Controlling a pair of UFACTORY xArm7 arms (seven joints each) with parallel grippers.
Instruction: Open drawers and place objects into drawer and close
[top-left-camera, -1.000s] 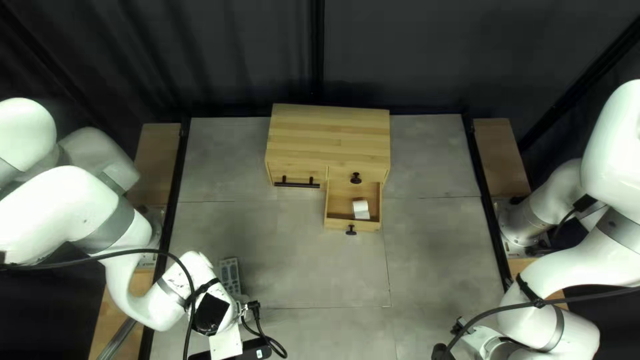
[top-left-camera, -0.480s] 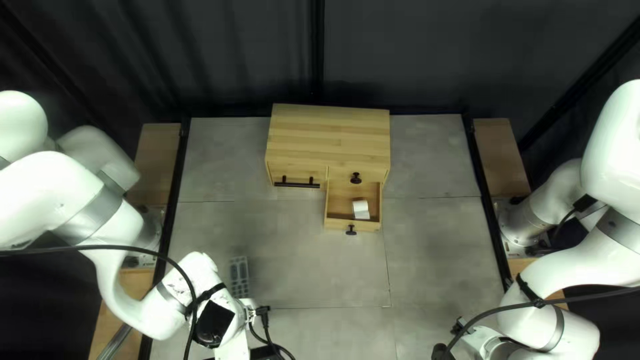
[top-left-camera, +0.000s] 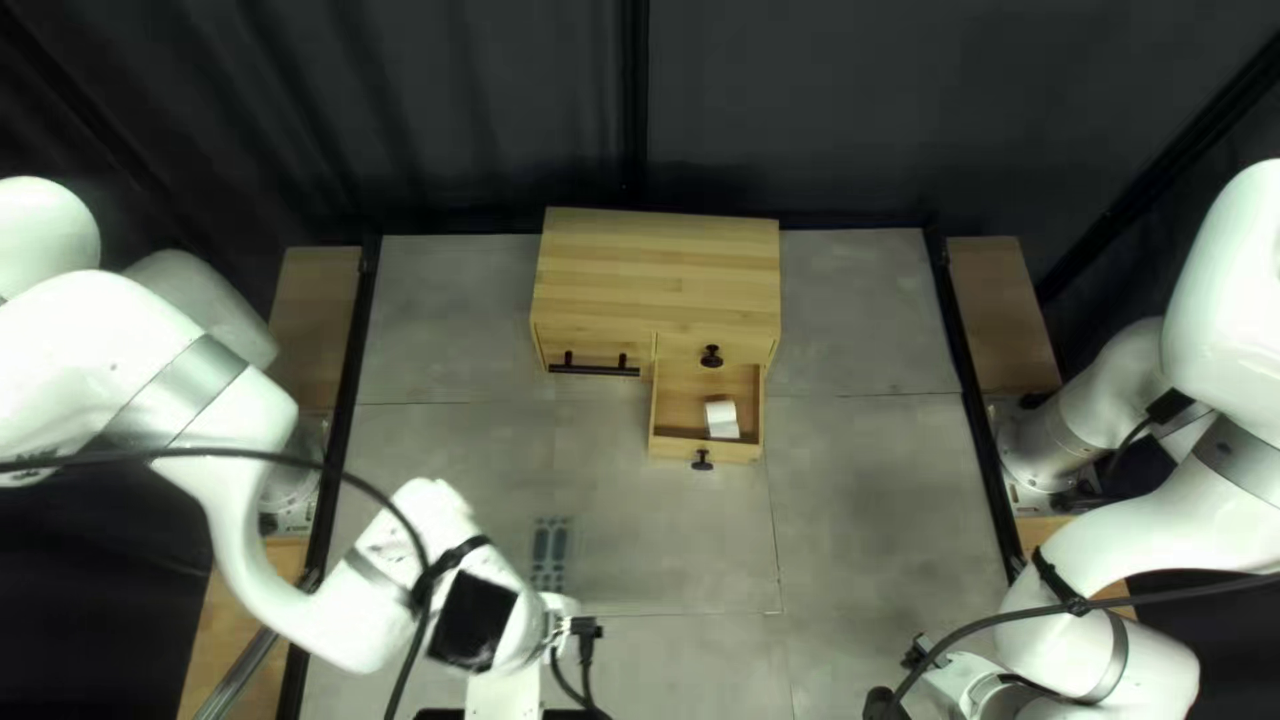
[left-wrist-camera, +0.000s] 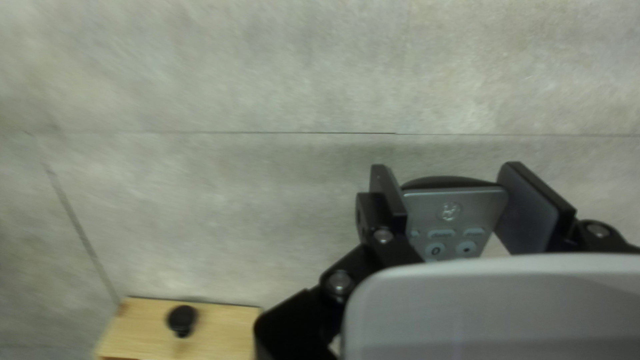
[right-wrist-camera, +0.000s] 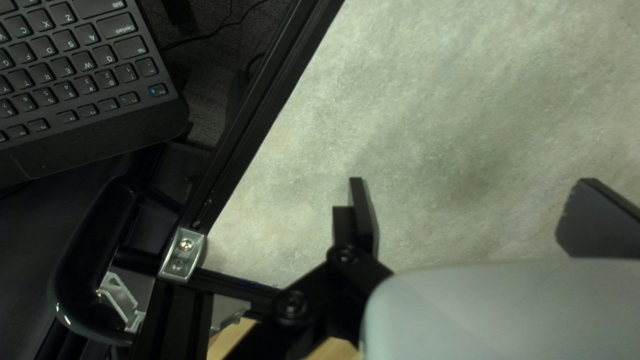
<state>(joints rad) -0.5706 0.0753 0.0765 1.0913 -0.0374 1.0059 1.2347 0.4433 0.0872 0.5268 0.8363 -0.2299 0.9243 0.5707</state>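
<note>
My left gripper (top-left-camera: 550,638), partly hidden by its own arm, is at the lower left of the top left view. A grey remote (top-left-camera: 551,547) sticks out past it. In the left wrist view the left gripper (left-wrist-camera: 443,179) has both fingers pressed on the remote (left-wrist-camera: 455,217). The light wood cabinet (top-left-camera: 660,260) has its lower right drawer (top-left-camera: 670,451) pulled out, with a white object (top-left-camera: 722,419) inside. My right gripper (top-left-camera: 907,680) is low at the right; in the right wrist view the right gripper (right-wrist-camera: 472,183) is open, nothing between its fingers.
The cabinet's upper right drawer, with a round knob (top-left-camera: 712,356), and its left compartment, with a bar handle (top-left-camera: 595,366), are closed. A dark table-edge rail (right-wrist-camera: 260,113) and a keyboard (right-wrist-camera: 73,63) lie beside my right gripper. Cables hang along both arms.
My left arm has carried the remote to the right across the top left view. The drawer, the white object and the right arm have stayed still.
</note>
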